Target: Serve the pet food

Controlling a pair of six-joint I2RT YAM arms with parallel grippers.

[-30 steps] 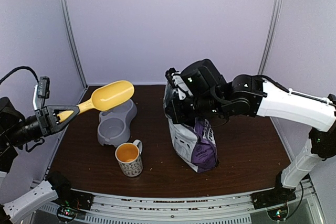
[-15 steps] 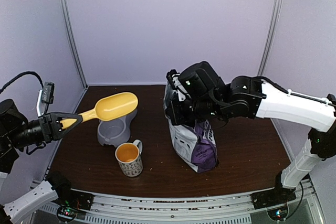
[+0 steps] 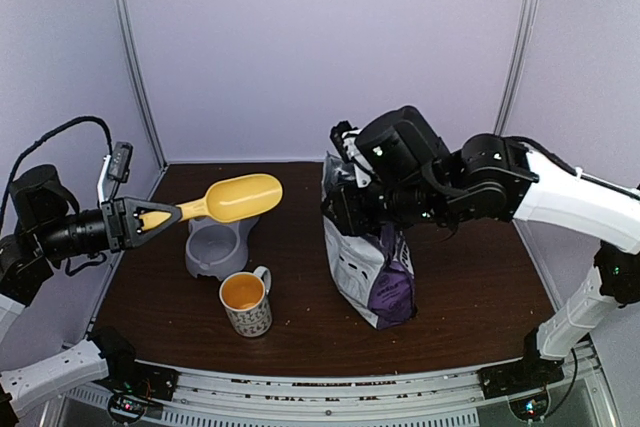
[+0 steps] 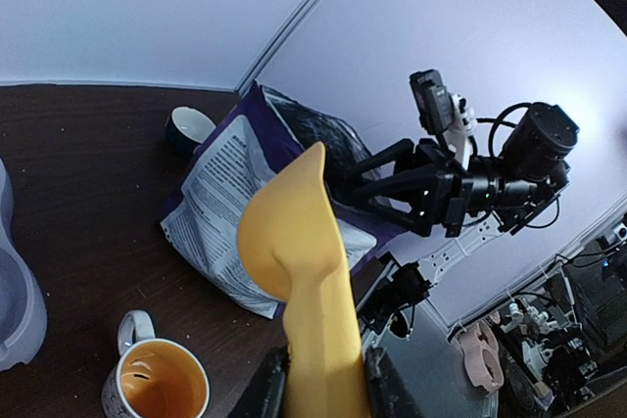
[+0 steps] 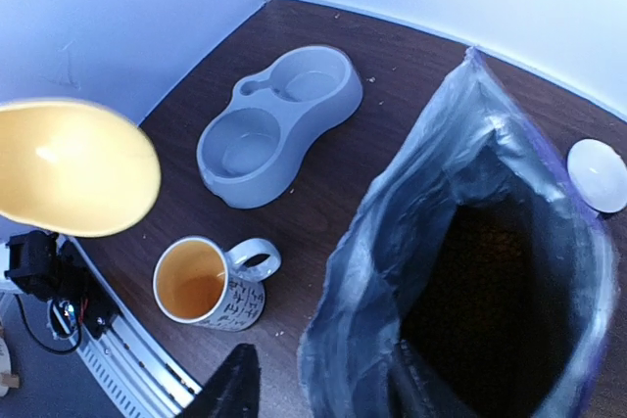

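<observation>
Looking from the top camera, I see the left gripper (image 3: 140, 219) closed narrowly on the handle of the yellow scoop (image 3: 240, 197). Its long axis runs left to right, bowl first, toward the purple bag (image 3: 385, 277) at center right. The right gripper (image 3: 345, 209) is at the bag's mouth, jaws apart around the rim. The pet food should be inside, but the interior is too dark to show pellets. I judge the scoop must go right, then down.
</observation>
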